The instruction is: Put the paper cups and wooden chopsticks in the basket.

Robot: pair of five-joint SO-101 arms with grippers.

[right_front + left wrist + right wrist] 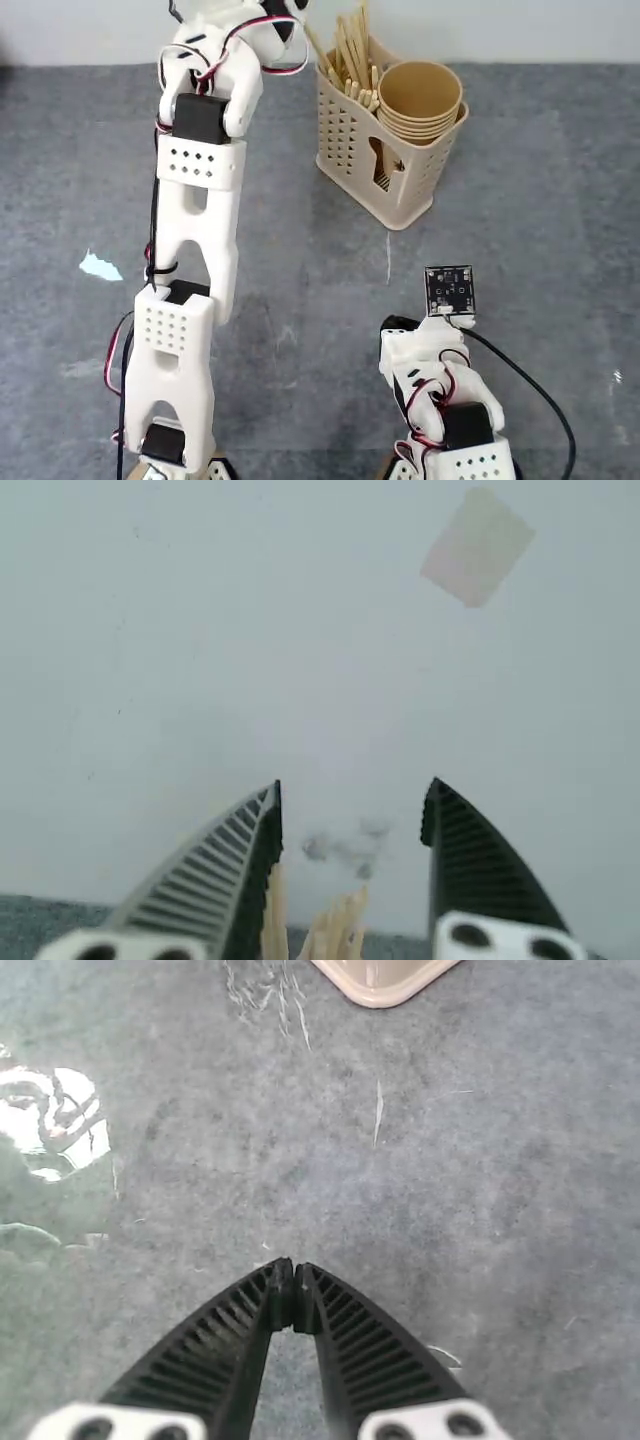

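Starting at the left of the high view, we see a small pale blue scrap (pixel 98 266) lying on the grey table (pixel 540 250), just beside the left arm (pixel 200 200). That arm stretches from the near edge up to the far edge of the table, its wrist ending beside the basket's upper left side. In the left wrist view the left gripper (pixel 356 785) has its jaws spread wide apart with nothing between the pads. It faces a pale wall (pixel 200 630) with a faint square patch (pixel 477 546), and a few tips of the chopsticks (pixel 335 935) show low between the jaws.

Further right stands the basket (pixel 355 150) – a beige perforated one, upright on the table. The wooden chopsticks (pixel 350 55) stand bunched in its left part, leaning a little, and the paper cups (pixel 420 95) sit nested in one stack in its right part, touching the rim.

At the lower right we find the right arm (pixel 440 390), folded low and well apart from the basket, with its camera board (pixel 449 289) facing up. The right gripper (pixel 293 1295) has its jaws pressed together on nothing – it points down at bare table, and a corner of the basket (pixel 385 980) shows beyond it.
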